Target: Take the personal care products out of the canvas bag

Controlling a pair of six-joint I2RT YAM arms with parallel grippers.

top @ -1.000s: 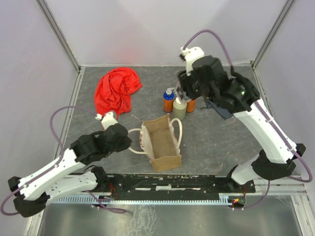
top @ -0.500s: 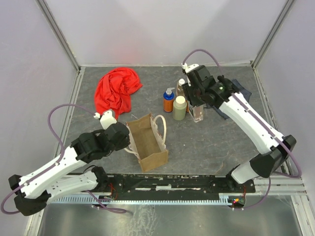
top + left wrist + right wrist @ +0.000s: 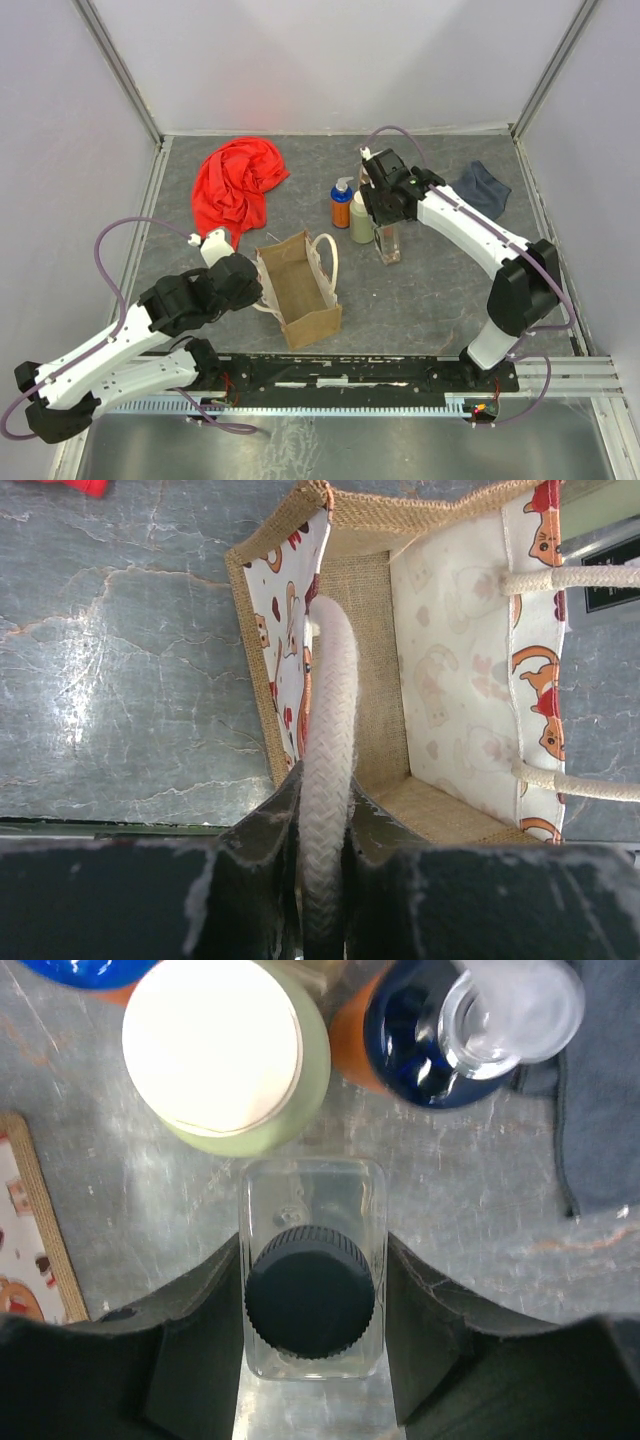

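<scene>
The tan canvas bag stands near the front, and its inside shows only lining and burlap floor. My left gripper is shut on one cream loop handle. Behind the bag, the personal care products stand grouped: an orange bottle with a blue top and a beige white-capped one. My right gripper is shut on the clear squarish dark-capped bottle, held upright just in front of the beige one.
A red cloth lies at the back left. A dark blue-grey cloth lies at the back right, close to the bottles. Another blue top shows at the right wrist view's upper edge. The bag's second handle loops toward the bottles.
The bag has been dragged a little to the left and turned. My right arm has come down and nearer with the clear squarish bottle, now beside the beige one.
</scene>
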